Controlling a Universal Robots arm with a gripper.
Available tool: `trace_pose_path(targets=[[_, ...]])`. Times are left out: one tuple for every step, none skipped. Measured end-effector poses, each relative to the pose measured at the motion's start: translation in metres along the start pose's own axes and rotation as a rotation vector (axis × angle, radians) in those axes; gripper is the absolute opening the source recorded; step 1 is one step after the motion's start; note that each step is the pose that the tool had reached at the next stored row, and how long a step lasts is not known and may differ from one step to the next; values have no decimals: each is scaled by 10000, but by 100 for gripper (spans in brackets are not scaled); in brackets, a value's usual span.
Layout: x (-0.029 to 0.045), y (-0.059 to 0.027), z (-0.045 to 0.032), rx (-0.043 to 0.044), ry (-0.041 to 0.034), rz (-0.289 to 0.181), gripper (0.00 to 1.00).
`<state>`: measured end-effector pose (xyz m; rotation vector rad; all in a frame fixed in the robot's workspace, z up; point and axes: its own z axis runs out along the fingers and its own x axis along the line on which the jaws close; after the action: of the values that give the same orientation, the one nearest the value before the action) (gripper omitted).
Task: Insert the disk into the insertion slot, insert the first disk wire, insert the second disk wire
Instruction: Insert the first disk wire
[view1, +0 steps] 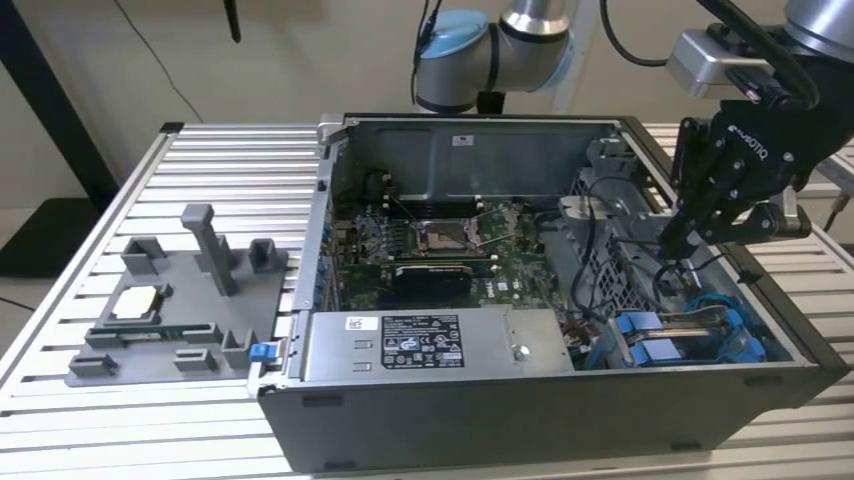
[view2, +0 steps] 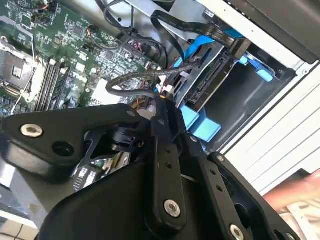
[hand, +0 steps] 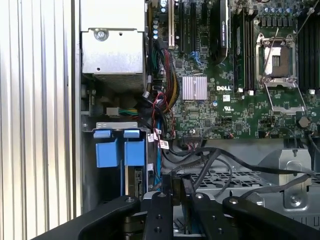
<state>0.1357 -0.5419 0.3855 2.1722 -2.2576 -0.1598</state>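
The disk (view1: 663, 347), framed by its bright blue caddy, sits inside the insertion slot (view1: 755, 322) at the case's front corner on the exterior view's right. In the first wrist view its blue tabs (hand: 120, 151) stand side by side in the grey bay (hand: 115, 125). The second wrist view has the disk's connector edge (view2: 212, 80) facing the gripper. My black gripper (view1: 674, 243) hangs just above that bay. Its fingertips (view2: 163, 104) are pinched together on a thin black disk wire (view2: 131, 80) that loops back toward the board. The same grip appears in the first wrist view (hand: 175, 183).
The open case holds the green motherboard (view1: 424, 240) and the silver power supply (view1: 427, 345) along its front. Loose black cables (hand: 235, 167) cross the perforated cage. A grey fixture tray (view1: 174, 335) with a processor chip (view1: 138, 303) lies on the slatted table.
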Motion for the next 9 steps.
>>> trace_pose_path(targets=[[0, 0, 0, 0, 0, 1, 0], [0, 0, 0, 0, 0, 0, 0], [0, 0, 0, 1, 0, 1, 0], [0, 0, 0, 1, 1, 0, 0], [0, 0, 1, 3, 4, 0, 0], [1, 0, 4, 9, 15, 1, 0], [2, 0, 6, 15, 42, 3, 0], [3, 0, 7, 26, 88, 6, 0], [3, -1, 8, 37, 147, 9, 0]])
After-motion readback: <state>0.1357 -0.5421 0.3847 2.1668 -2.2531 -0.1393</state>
